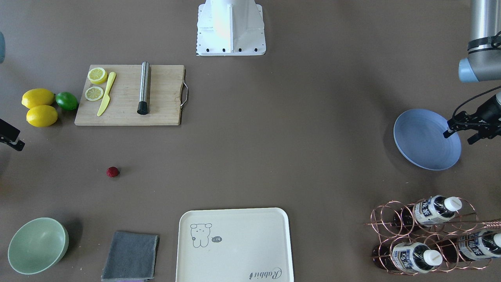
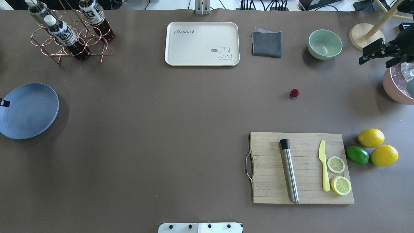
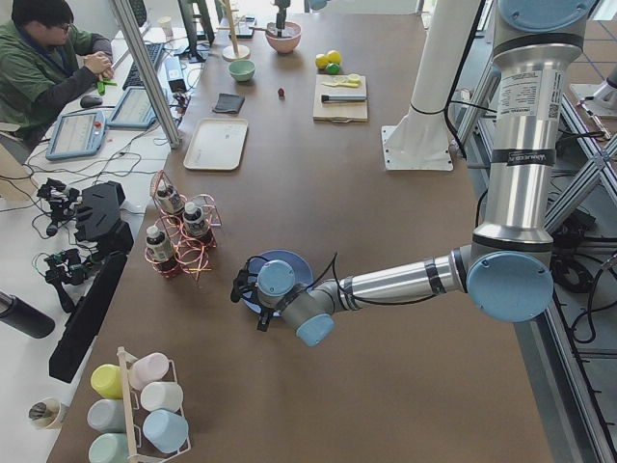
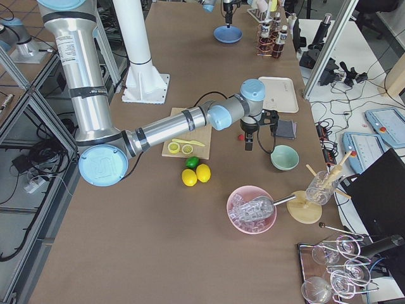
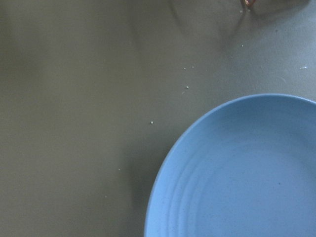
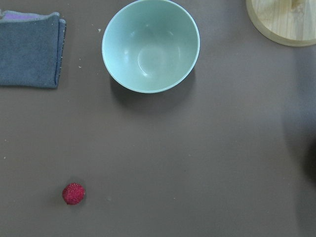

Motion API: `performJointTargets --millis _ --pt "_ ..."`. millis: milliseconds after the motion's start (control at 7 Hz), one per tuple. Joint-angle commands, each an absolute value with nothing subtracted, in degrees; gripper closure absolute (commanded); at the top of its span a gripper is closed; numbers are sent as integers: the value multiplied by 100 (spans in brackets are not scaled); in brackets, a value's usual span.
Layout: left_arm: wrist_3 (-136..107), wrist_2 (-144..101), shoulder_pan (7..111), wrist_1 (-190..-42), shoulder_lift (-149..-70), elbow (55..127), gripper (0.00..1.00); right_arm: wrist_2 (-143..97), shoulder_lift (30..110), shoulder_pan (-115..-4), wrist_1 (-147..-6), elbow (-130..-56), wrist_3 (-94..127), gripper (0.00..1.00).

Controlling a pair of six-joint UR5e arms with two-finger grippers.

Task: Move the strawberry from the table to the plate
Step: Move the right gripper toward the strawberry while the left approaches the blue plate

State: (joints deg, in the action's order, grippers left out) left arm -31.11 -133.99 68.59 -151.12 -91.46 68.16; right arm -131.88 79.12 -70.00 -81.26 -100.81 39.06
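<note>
Front view: the strawberry (image 1: 112, 171) sits alone on the table (image 1: 274, 137), on the robot's right side. It is near the cutting board (image 1: 129, 94) and well apart from the plate (image 1: 424, 141), which lies far off on the other side. The left gripper (image 1: 450, 131) hangs over the plate's edge. The right gripper (image 1: 11, 139) peeks in beside the lemons (image 1: 39, 107). Each one's fingers are apart.

Overhead view: the berry lies between the green bowl (image 2: 325, 43) and the board. The right gripper is off to the side of it, not touching.

Side views: the right arm reaches out toward the berry, but the fingers are too small to read.

Left wrist view: only the bare plate and table show. Nothing is on the plate yet.

Right wrist view: the berry is low in the left corner, with the bowl and a grey cloth (image 6: 29, 49) above it. No fingers show.

The berry is tiny and round. If the gripper goes straight down from here, I think it would miss. A bump from one finger could roll it away, and a hard squeeze could squash it. The plate is a long way off, so a loose hold could drop it.
</note>
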Motion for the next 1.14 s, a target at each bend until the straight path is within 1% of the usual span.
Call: performJointTargets --millis 0,429,714,857,1000 --pt "-3085 -13412 6812 -15108 -9158 6768 2 -13078 7910 -6926 -8051 -10072 3911 0" --pt "-3076 -13421 6812 -15091 -9141 6680 5 -13069 7910 -6926 -8033 -10090 3911 0" --pt "-3094 -13438 6812 -15082 -9106 6662 22 -13078 7919 -6926 -7972 -10055 3911 0" --pt "-3094 -13430 6812 -15082 -9105 6636 47 -13078 7919 -6926 -7919 -10029 3911 0" --pt "-3102 -13438 6812 -15082 -9105 6636 92 -13078 7919 -6926 -7919 -10046 3911 0"
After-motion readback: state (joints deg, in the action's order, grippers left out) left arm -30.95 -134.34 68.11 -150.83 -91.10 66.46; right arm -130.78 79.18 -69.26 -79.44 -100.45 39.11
